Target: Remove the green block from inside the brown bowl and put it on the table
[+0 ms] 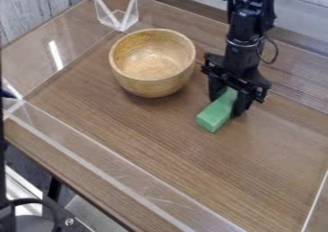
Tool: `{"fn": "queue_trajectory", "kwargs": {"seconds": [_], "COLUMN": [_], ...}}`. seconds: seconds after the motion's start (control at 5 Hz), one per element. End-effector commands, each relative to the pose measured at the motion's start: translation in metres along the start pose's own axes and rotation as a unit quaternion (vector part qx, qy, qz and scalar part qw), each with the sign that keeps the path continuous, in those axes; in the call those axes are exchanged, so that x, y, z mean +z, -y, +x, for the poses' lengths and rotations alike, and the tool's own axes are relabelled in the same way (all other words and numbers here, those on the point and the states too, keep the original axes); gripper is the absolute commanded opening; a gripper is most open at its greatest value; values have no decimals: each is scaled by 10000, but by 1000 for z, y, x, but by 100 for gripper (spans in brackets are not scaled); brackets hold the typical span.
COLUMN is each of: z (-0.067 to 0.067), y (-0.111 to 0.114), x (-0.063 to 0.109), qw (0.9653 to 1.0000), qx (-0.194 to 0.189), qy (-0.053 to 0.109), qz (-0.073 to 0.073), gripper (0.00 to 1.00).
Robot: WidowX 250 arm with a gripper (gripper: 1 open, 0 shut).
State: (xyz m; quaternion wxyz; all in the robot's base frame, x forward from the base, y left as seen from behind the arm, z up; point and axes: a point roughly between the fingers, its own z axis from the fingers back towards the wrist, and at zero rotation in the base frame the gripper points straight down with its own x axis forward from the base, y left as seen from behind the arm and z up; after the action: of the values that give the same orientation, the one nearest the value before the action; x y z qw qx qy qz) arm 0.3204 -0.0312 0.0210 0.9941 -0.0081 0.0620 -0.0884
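Note:
The green block (217, 112) lies flat on the table (141, 150), just right of the brown bowl (152, 62), which holds nothing I can see. My gripper (237, 94) hangs straight down from the black arm, right over the block's far end. One dark finger stands on each side of that end, low and close to the tabletop. At this size I cannot make out whether the fingers press the block or stand off it.
A small clear plastic stand (115, 11) sits at the back left, behind the bowl. Low clear acrylic walls (77, 145) edge the table on the left, front and back. Bare wood spreads in front of the block.

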Motion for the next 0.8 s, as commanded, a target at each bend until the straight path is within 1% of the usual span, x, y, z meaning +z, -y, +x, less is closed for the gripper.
{"fn": "queue_trajectory", "kwargs": {"seconds": [0.0, 0.2, 0.4, 0.6], "z": [-2, -7, -6, -6], "y": [-4, -5, -9, -13], "x": [4, 2, 1, 1], "qw": [9999, 9996, 9995, 9995], "qx": [53, 79, 136, 197], "qy": [-94, -266, -264, -261], "qz": [49, 73, 56, 41], "gripper": [0, 0, 0, 100]}}
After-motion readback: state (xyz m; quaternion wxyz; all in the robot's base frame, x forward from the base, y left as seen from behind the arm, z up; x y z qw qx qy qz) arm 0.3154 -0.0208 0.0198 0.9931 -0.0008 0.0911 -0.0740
